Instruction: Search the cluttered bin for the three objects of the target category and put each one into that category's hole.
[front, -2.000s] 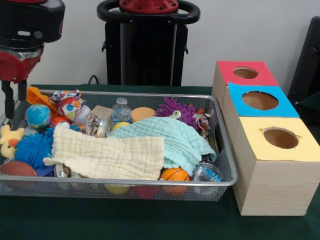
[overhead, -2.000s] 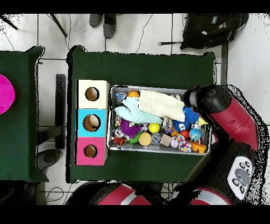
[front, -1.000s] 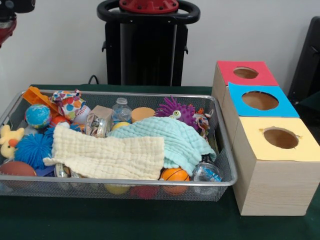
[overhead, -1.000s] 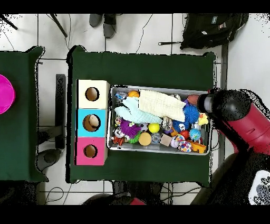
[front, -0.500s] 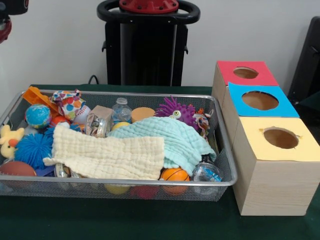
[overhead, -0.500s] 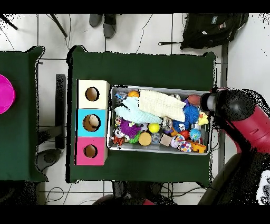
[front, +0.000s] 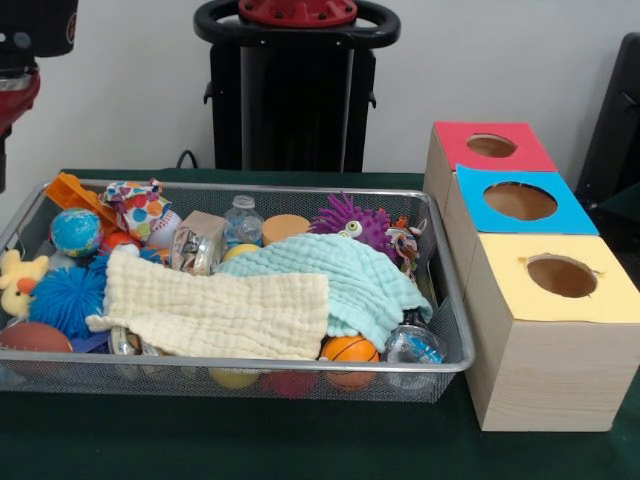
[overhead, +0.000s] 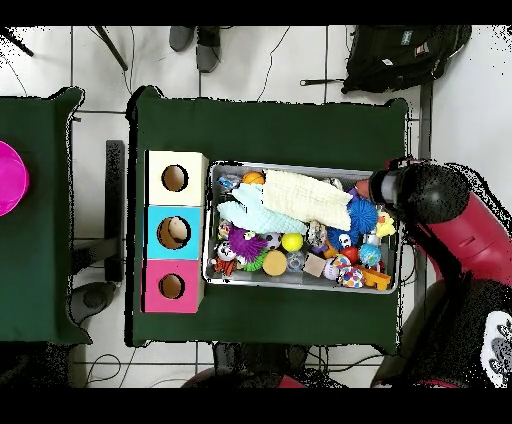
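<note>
The wire mesh bin (front: 250, 365) is packed with toys. A pale yellow cloth (front: 215, 310) and a teal cloth (front: 340, 275) lie over the middle. Around them show a globe ball (front: 76, 230), a blue spiky ball (front: 68, 297), a small orange basketball (front: 350, 350), a purple spiky toy (front: 350, 218) and a clear bottle (front: 242, 218). Three wooden boxes stand beside the bin, each with one hole: red top (front: 490, 147), blue top (front: 520, 200), yellow top (front: 560, 277). My arm's head (front: 25, 40) hangs above the bin's left end. The gripper (front: 3, 165) is only a sliver at the picture's edge.
From above, the arm's black head (overhead: 420, 192) covers the bin's right end (overhead: 398, 240). A yellow plush duck (front: 18, 280) and a brown football (front: 32, 337) lie at that end. The green table (front: 250, 440) carries the bin and boxes. A pink disc (overhead: 10, 178) sits on a neighbouring table.
The arm rose from the bin's end until almost out of the front view, then came part way back into view. The bin's contents look unmoved.
</note>
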